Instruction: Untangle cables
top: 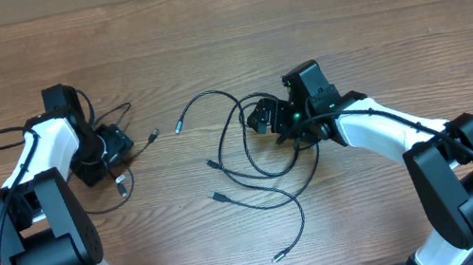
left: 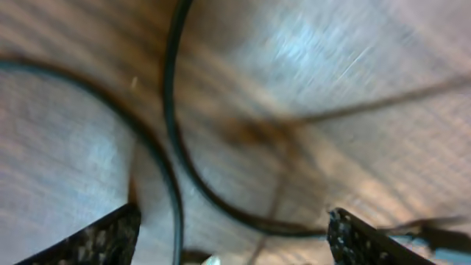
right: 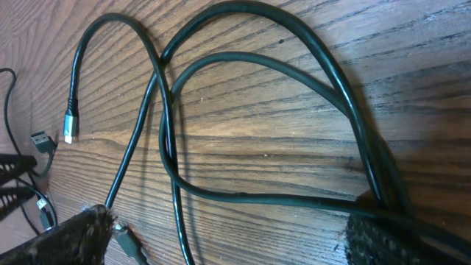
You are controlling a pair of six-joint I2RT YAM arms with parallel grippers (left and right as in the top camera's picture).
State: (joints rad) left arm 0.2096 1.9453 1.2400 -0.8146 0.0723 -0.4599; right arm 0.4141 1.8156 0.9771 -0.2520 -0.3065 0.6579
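Several thin black cables lie in loose, crossing loops on the wood table between the arms, with plug ends at their tips. My right gripper is low over the right side of this tangle. In the right wrist view it stands open, with cable strands running across the gap and a silvery-tipped plug at the left. Another cable lies by my left gripper. The left wrist view is blurred and very close. There the gripper is open, and a strand passes between its fingers untouched.
The wooden table stretches to a pale wall edge at the back. Both arm bases stand at the front corners. A loose plug end lies near the front edge, between the arms.
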